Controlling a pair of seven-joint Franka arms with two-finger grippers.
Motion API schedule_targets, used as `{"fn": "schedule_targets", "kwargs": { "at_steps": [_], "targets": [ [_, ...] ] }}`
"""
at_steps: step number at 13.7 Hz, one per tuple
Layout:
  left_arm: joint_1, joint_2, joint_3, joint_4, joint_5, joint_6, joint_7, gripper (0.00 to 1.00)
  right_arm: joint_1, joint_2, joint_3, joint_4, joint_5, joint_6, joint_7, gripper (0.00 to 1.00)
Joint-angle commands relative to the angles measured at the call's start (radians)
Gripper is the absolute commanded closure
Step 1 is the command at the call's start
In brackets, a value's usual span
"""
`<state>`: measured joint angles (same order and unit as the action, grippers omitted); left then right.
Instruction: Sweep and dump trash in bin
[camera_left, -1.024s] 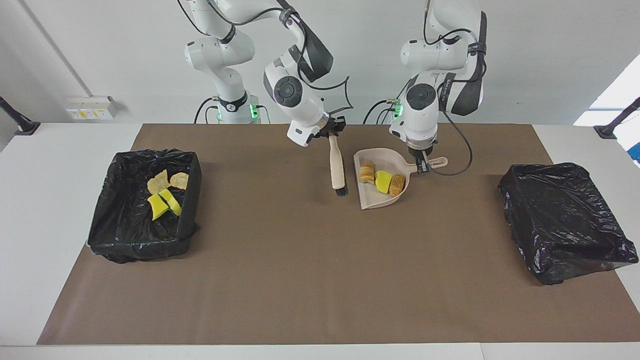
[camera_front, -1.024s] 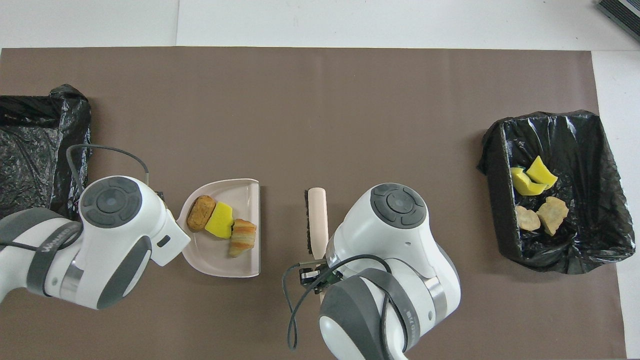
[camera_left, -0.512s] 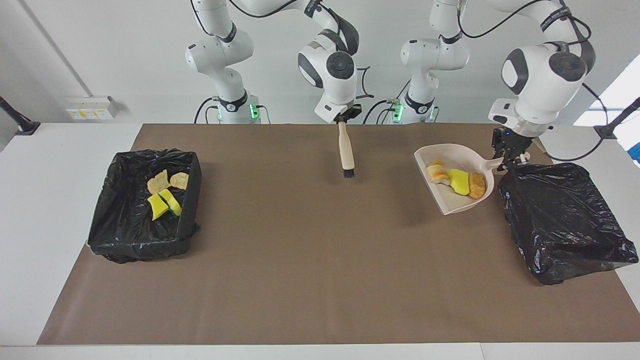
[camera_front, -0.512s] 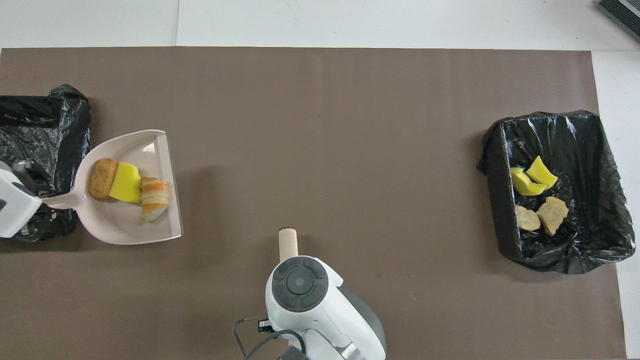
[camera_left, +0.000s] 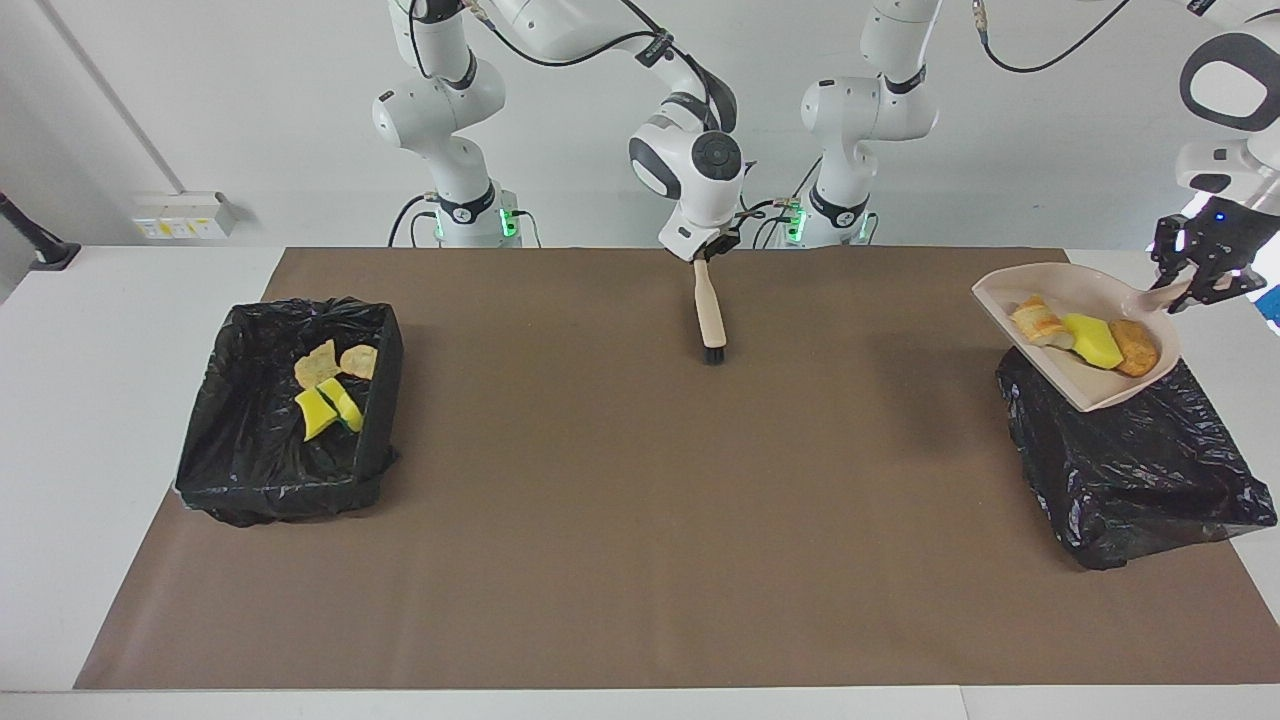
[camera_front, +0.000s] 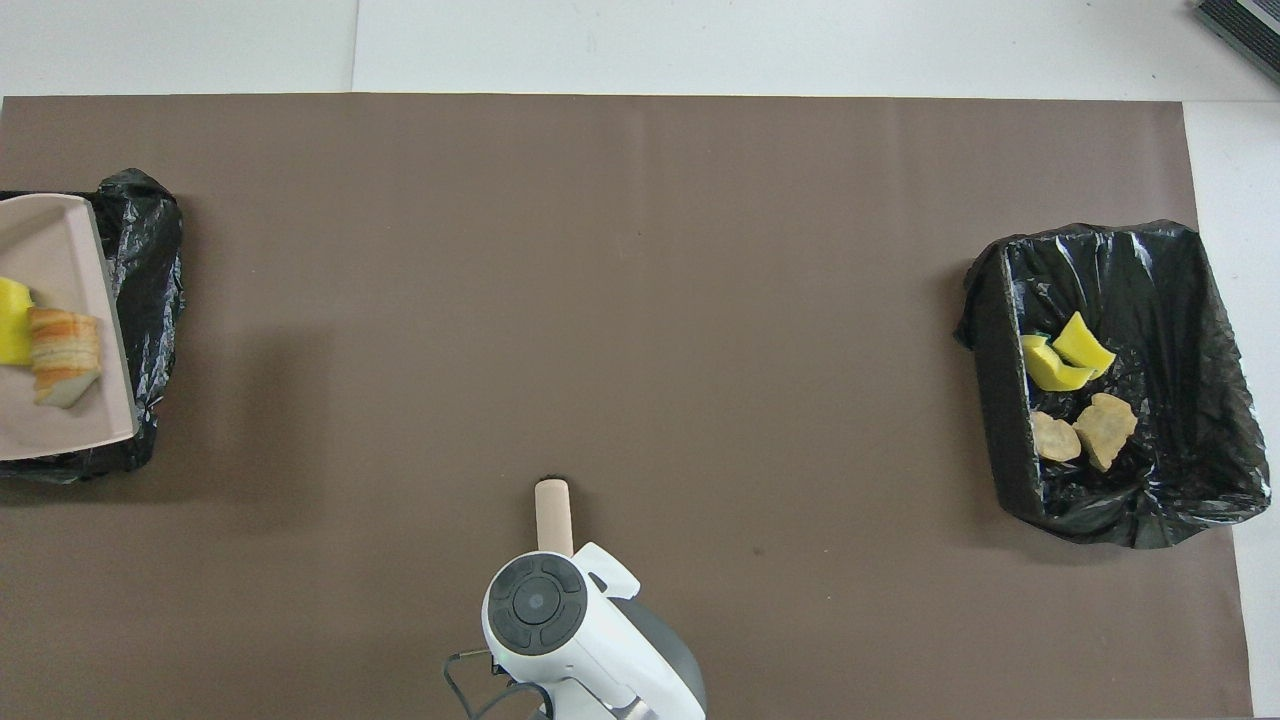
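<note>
Now, facing view: the left gripper (camera_left: 1195, 283) is raised over the bin at the left arm's end (camera_left: 1130, 450), fingers clamped on the handle of the dustpan (camera_left: 1075, 375). The pan hangs in the air directly below and beside the gripper, tilted, its open lip toward the table middle. Three trash scraps in the pan (camera_left: 1085, 338) lie in a row: a striped bread lump, a yellow sponge bit, an orange-brown lump closest to the gripper. The right gripper (camera_left: 712, 252) is closed on the top of the brush (camera_left: 709, 318), which hangs bristles-down under it over the brown mat (camera_left: 620, 520). Four trash scraps in the bin at the right arm's end (camera_left: 330, 385) lie well apart from both grippers, inside that bin (camera_left: 250, 460).

Overhead view: the left gripper is out of frame; the pan's lip edge (camera_front: 60, 420) shows over the bin liner (camera_front: 150, 250). The brush's handle (camera_front: 553, 512) pokes out from under the right arm's wrist.
</note>
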<state>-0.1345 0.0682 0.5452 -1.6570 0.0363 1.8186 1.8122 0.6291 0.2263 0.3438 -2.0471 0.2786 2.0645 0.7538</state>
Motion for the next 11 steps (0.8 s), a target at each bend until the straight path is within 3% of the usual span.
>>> {"fn": "schedule_targets", "kwargs": {
  "at_steps": [1, 5, 7, 10, 11],
  "targets": [
    [0.048, 0.128, 0.013, 0.163, -0.016, 0.039, 0.085, 1.0, -0.002, 0.005, 0.0, 0.027, -0.057, -0.024, 0.03, 0.0],
    [0.079, 0.196, 0.009, 0.172, 0.147, 0.266, 0.145, 1.0, -0.054, 0.002, -0.006, 0.154, -0.068, -0.202, 0.029, 0.0],
    [0.087, 0.216, 0.006, 0.169, 0.383, 0.379, 0.142, 1.0, -0.113, -0.01, -0.005, 0.212, -0.073, -0.294, 0.004, 0.0],
    [0.096, 0.229, 0.007, 0.12, 0.485, 0.41, 0.138, 1.0, -0.23, -0.083, -0.005, 0.263, -0.076, -0.44, -0.129, 0.0],
    [0.084, 0.24, 0.004, 0.118, 0.575, 0.404, 0.13, 1.0, -0.265, -0.105, -0.006, 0.277, -0.082, -0.479, -0.177, 0.0]
  ]
}}
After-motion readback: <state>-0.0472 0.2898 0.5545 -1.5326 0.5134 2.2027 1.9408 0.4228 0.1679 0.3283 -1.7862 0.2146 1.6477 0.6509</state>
